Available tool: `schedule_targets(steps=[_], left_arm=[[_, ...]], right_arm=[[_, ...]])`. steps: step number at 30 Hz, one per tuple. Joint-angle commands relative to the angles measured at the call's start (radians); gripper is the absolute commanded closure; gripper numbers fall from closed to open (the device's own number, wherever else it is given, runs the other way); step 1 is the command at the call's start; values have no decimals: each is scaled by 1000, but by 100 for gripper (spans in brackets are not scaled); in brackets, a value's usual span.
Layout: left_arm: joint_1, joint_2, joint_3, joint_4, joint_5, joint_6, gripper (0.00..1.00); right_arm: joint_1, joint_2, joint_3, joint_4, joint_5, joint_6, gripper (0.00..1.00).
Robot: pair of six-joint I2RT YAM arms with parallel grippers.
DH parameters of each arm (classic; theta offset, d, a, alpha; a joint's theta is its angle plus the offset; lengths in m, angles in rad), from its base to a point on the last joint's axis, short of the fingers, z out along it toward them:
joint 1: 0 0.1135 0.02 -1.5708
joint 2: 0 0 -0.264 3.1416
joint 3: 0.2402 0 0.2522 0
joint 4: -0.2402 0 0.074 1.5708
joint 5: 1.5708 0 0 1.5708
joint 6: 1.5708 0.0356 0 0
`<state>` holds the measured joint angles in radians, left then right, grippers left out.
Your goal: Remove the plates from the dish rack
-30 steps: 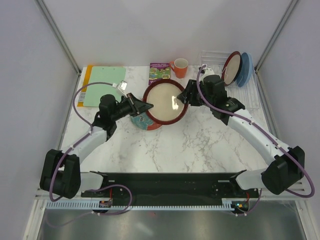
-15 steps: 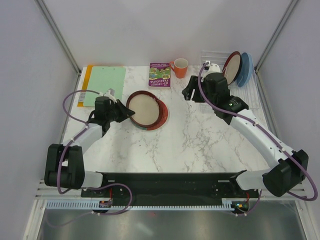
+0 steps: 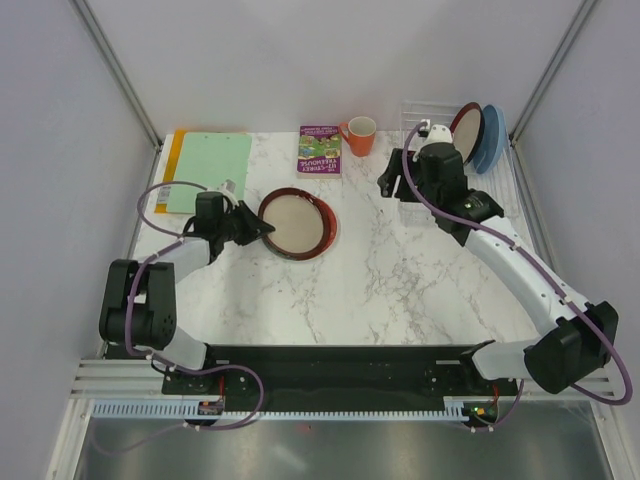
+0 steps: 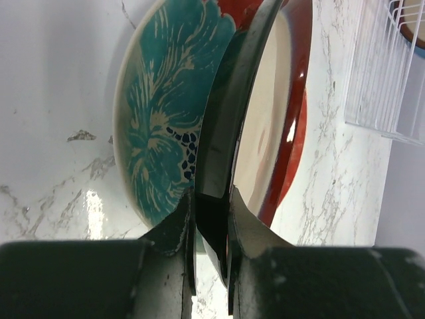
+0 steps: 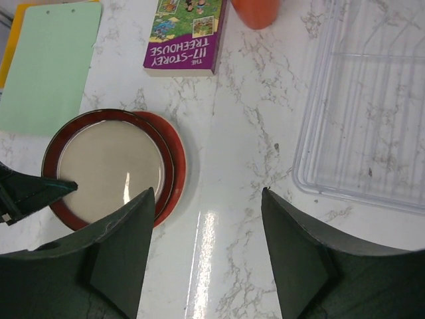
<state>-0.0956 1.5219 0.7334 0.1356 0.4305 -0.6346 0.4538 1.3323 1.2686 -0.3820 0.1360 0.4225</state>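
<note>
Here, jaws of the left gripper (image 3: 252,228) clamp the rim of the cream-centred plate (image 3: 297,220), stacked on the flowered plate (image 4: 159,133) on the worktop (image 3: 400,275); the right gripper (image 5: 207,212), jaws released, hovers near the dish rack (image 5: 372,100) holding a red-rimmed plate (image 3: 463,127) and a blue plate (image 3: 494,138).

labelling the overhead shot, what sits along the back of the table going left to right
green clipboard → purple book → orange mug → dish rack → dark-red-rimmed plate → light blue plate

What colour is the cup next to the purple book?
The mug is orange. It shows best in the top external view.
</note>
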Motion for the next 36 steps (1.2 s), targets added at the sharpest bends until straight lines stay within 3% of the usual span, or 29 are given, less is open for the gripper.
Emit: schedule_targets(steps=[1, 6, 9, 12, 16, 19, 20, 21, 25, 30, 33, 36], left_arm=[[-1, 52, 70, 85, 111, -17, 98], [-1, 98, 55, 75, 128, -27, 98], [-1, 113, 47, 59, 132, -22, 82], [-1, 130, 46, 44, 134, -16, 75], [-3, 150, 50, 16, 131, -13, 48], [-3, 158, 47, 2, 125, -7, 39], [-3, 156, 47, -7, 119, -4, 12], [-3, 156, 49, -23, 114, 6, 0], [-4, 150, 76, -123, 70, 32, 0], [-6, 81, 112, -264, -70, 75, 0], [-9, 52, 142, -361, -160, 95, 0], [-13, 34, 175, -416, -156, 122, 0]], right_arm=[[-40, -30, 26, -12, 37, -42, 28], [-72, -27, 54, -38, 83, -82, 27], [-89, -15, 80, -51, 131, -111, 26], [-101, 10, 113, -64, 197, -143, 26], [-113, 42, 152, -75, 251, -180, 24], [-122, 61, 175, -78, 264, -194, 25], [-125, 70, 179, -78, 267, -197, 24], [-125, 74, 184, -80, 274, -200, 24], [-136, 114, 219, -78, 397, -266, 19], [-175, 226, 301, -81, 539, -344, 19], [-211, 287, 354, -75, 563, -364, 19], [-240, 332, 403, -75, 556, -373, 19]])
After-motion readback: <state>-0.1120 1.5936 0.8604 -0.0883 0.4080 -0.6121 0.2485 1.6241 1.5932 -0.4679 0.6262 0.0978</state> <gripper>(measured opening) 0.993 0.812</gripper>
